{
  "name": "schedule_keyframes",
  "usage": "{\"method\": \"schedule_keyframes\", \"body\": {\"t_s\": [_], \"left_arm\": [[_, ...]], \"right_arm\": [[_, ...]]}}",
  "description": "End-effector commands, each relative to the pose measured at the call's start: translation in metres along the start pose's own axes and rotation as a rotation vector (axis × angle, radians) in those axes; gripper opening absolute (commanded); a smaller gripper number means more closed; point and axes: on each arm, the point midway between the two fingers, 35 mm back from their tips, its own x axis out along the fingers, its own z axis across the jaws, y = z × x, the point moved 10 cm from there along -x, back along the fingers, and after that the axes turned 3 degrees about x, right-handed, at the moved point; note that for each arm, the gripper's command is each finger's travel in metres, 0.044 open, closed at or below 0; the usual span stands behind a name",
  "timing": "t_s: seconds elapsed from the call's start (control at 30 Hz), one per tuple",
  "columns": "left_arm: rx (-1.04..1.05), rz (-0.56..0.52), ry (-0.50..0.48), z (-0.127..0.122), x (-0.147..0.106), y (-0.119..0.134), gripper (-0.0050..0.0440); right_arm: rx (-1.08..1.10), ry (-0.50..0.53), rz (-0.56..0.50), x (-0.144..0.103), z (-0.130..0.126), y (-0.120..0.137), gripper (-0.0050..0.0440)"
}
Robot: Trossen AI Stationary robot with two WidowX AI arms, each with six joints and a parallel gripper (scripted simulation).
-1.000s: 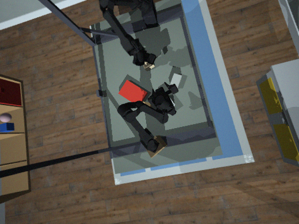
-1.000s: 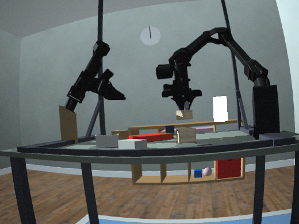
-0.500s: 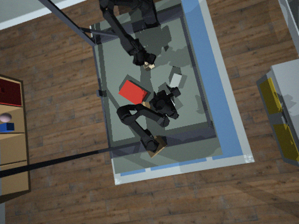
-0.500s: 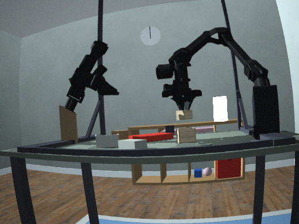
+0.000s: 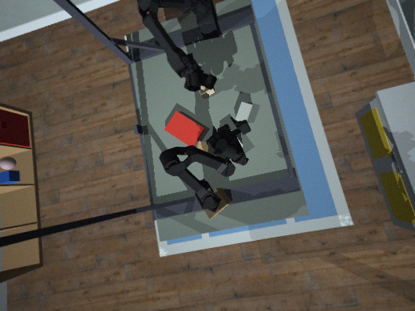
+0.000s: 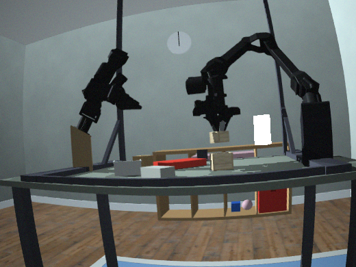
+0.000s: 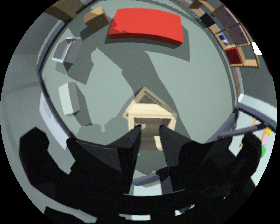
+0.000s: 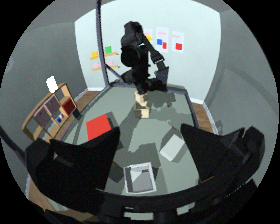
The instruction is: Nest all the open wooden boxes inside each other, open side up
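Clock directions read in the top view, with twelve at its upper edge and the red box (image 5: 184,128) (image 6: 179,163) (image 7: 147,25) (image 8: 99,127) as the dial's centre. At about one o'clock, the left gripper (image 5: 207,84) (image 6: 218,129) (image 7: 150,128) grips a small pale wooden box (image 6: 219,137) (image 7: 151,108) (image 8: 141,97), held off the table (image 6: 274,181). A second pale wooden box (image 6: 222,161) (image 7: 145,94) (image 8: 142,112) stands on the table beneath it, with a gap between the two in the exterior view; they are not nested.

Around them, a white block (image 5: 244,111) (image 6: 158,172) (image 7: 69,98) (image 8: 172,147) lies between two and three o'clock. Past three, a grey open box (image 6: 127,168) (image 7: 67,50) (image 8: 126,180) sits open side up, mostly hidden from above by the right arm. A tan block (image 5: 203,146) (image 6: 143,159) (image 7: 96,18) is close to the red box, between four and five.

The right gripper (image 5: 235,124) (image 6: 136,106) (image 8: 151,129) is wide open with nothing in its fingers, raised over the three o'clock side. Its arm reaches over the ground near the tan block and grey box, crowding that side.

A dark rail (image 5: 268,68) (image 6: 171,181) runs along the three o'clock edge, beyond the white block. Open room lies between the red box and the wooden pair, and toward eleven o'clock.
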Motion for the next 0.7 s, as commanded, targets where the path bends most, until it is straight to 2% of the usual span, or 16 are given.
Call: {"method": "schedule_keyframes", "body": {"t_s": [0.0, 0.13, 0.23, 0.5, 0.67], "left_arm": [[0.014, -0.025, -0.019, -0.002, -0.01, -0.002, 0.0192], [0.014, -0.025, -0.019, -0.002, -0.01, -0.002, 0.0192], [0.014, -0.025, -0.019, -0.002, -0.01, -0.002, 0.0192], [0.029, -0.028, -0.022, -0.004, -0.012, 0.0, 0.0192], [0.159, -0.028, -0.026, -0.004, -0.013, -0.002, 0.0192]], "right_arm": [[-0.024, -0.006, -0.045, 0.023, 0.0, -0.016, 0.04], [-0.002, -0.007, -0.085, 0.046, 0.002, -0.023, 0.04], [0.007, -0.008, -0.099, 0.054, 0.004, -0.026, 0.04], [0.009, -0.007, -0.096, 0.053, 0.004, -0.024, 0.04], [0.009, -0.007, -0.096, 0.053, 0.004, -0.024, 0.04]]}}
